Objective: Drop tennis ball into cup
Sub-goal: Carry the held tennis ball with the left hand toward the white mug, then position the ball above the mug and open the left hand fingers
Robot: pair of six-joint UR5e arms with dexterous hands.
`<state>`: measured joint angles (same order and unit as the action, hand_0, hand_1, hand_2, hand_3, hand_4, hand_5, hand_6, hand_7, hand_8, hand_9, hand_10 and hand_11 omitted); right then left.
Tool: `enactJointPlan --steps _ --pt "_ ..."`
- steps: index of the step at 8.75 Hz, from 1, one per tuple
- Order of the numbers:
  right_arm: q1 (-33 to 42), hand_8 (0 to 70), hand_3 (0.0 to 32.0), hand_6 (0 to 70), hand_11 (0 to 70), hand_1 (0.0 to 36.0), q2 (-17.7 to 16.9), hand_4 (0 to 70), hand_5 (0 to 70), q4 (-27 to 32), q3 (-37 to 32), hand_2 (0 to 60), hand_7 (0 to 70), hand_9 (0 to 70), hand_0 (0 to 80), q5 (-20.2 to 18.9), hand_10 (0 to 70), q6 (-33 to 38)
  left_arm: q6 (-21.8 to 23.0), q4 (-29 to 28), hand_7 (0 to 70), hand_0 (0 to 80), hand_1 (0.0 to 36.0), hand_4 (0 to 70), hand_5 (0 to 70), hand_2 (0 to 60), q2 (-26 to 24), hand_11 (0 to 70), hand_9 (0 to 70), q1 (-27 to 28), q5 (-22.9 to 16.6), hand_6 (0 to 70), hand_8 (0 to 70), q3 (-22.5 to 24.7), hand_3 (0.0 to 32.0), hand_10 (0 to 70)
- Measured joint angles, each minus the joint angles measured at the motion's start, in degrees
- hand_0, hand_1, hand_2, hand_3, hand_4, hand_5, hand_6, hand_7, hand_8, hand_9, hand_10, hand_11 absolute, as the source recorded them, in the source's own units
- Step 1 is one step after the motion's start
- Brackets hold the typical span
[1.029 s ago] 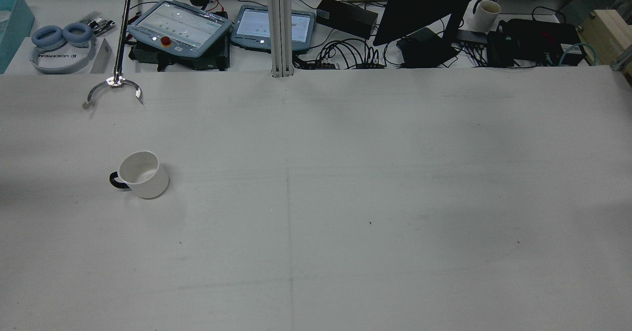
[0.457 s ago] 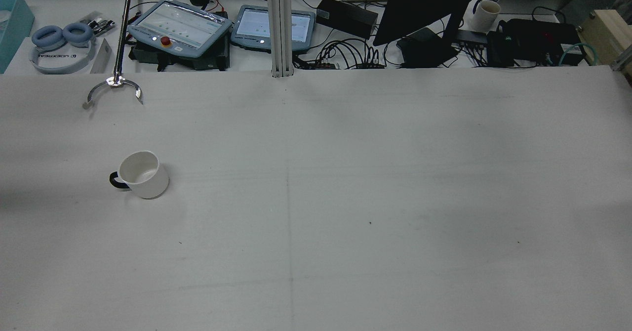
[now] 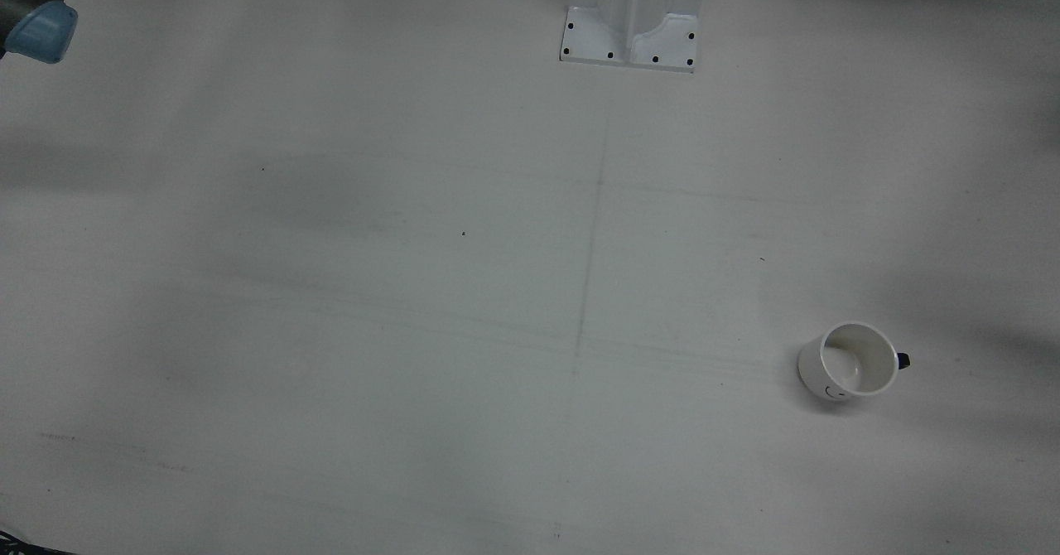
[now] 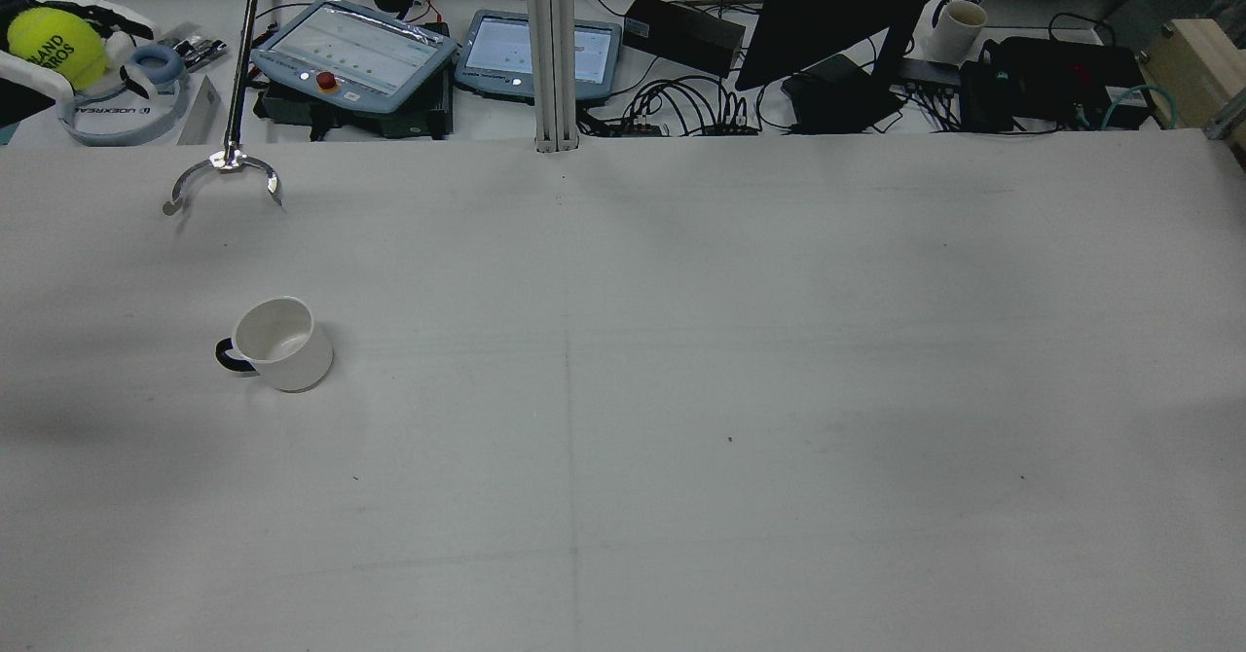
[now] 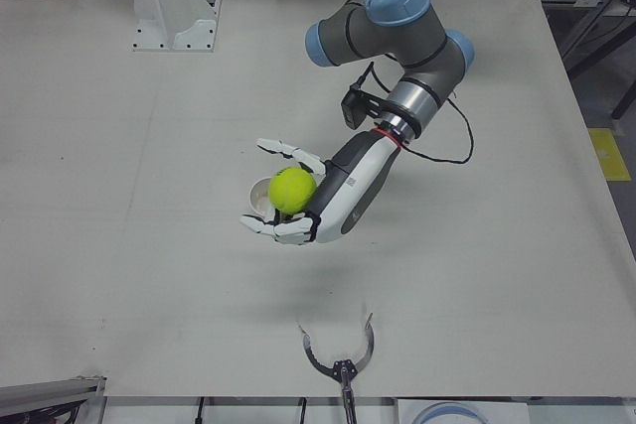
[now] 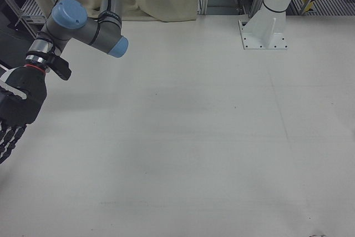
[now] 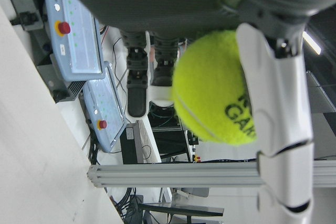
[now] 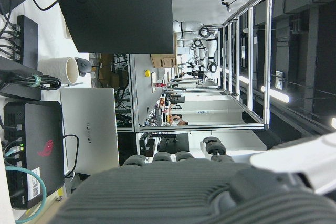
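A white cup (image 4: 282,344) with a black handle stands upright on the left half of the table; it also shows in the front view (image 3: 853,362). My left hand (image 5: 333,196) is shut on a yellow-green tennis ball (image 5: 291,190) and holds it well above the table. In the left-front view the ball covers most of the cup (image 5: 257,194). The ball also shows at the rear view's top left edge (image 4: 44,34) and in the left hand view (image 7: 212,87). My right hand (image 6: 19,106) hangs open and empty at the table's far side, fingers straight.
A metal claw tool (image 4: 226,170) lies at the table's edge beyond the cup, also in the left-front view (image 5: 338,364). An arm pedestal (image 3: 631,16) stands at the robot's side. Teach pendants (image 4: 355,49), a monitor (image 4: 837,10) and cables sit on the desk past the table.
My left hand with the tennis ball has come into the rear view at the top left edge. The cup has not moved.
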<state>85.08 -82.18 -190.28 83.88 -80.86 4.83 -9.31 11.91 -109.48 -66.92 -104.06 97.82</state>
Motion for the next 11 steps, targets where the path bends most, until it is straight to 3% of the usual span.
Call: enactJointPlan --steps 2,3,4,5,6,8,9,10,11 --pt "0.0 0.0 0.0 0.0 0.0 0.0 0.0 0.0 0.0 0.0 -0.03 0.0 0.0 0.0 0.0 0.0 0.0 0.0 -0.24 -1.23 70.0 53.7 13.7 47.2 18.0 11.5 0.97 40.7 70.0 3.84 0.03 70.0 54.6 0.05 0.0 27.8" --pt "0.0 0.0 0.0 0.0 0.0 0.0 0.0 0.0 0.0 0.0 -0.03 0.0 0.0 0.0 0.0 0.0 0.0 0.0 -0.26 -1.89 70.0 53.0 12.4 47.2 20.9 15.1 1.27 40.9 70.0 4.63 -0.16 70.0 55.2 0.17 0.0 28.0" --pt "0.0 0.0 0.0 0.0 0.0 0.0 0.0 0.0 0.0 0.0 -0.03 0.0 0.0 0.0 0.0 0.0 0.0 0.0 -0.3 -2.61 70.0 51.8 12.5 46.8 19.2 16.8 1.49 41.1 70.0 5.14 -0.95 70.0 54.5 0.26 0.0 28.2" --pt "0.0 0.0 0.0 0.0 0.0 0.0 0.0 0.0 0.0 0.0 -0.04 0.0 0.0 0.0 0.0 0.0 0.0 0.0 -0.33 -3.96 70.0 52.2 14.1 46.2 15.5 14.3 2.4 40.7 70.0 5.78 -1.84 64.8 53.1 0.31 0.0 27.8" --pt "0.0 0.0 0.0 0.0 0.0 0.0 0.0 0.0 0.0 0.0 -0.03 0.0 0.0 0.0 0.0 0.0 0.0 0.0 -0.35 -5.56 70.0 52.9 14.6 46.3 17.2 16.8 4.02 40.7 70.0 6.42 -2.29 69.9 54.1 0.33 0.0 27.7" --pt "0.0 0.0 0.0 0.0 0.0 0.0 0.0 0.0 0.0 0.0 -0.04 0.0 0.0 0.0 0.0 0.0 0.0 0.0 -0.27 -8.07 70.0 51.7 14.2 45.7 18.5 22.7 6.84 40.0 70.0 7.16 -2.58 70.0 54.8 0.78 0.0 27.3" --pt "0.0 0.0 0.0 0.0 0.0 0.0 0.0 0.0 0.0 0.0 -0.03 0.0 0.0 0.0 0.0 0.0 0.0 0.0 -0.34 -8.46 70.0 49.5 14.5 44.3 15.6 28.1 7.25 37.6 70.0 7.8 -2.59 67.7 52.3 1.12 0.0 25.7" --pt "0.0 0.0 0.0 0.0 0.0 0.0 0.0 0.0 0.0 0.0 -0.03 0.0 0.0 0.0 0.0 0.0 0.0 0.0 -0.42 -8.58 70.0 45.9 10.4 36.2 12.6 26.6 7.37 19.9 50.6 8.43 -2.57 57.1 36.3 1.28 0.0 13.6" --pt "0.0 0.0 0.0 0.0 0.0 0.0 0.0 0.0 0.0 0.0 -0.03 0.0 0.0 0.0 0.0 0.0 0.0 0.0 -0.48 -8.58 33.7 47.4 17.2 22.5 4.3 20.6 7.44 1.4 8.3 8.8 -2.53 17.4 4.0 1.35 0.0 0.6"
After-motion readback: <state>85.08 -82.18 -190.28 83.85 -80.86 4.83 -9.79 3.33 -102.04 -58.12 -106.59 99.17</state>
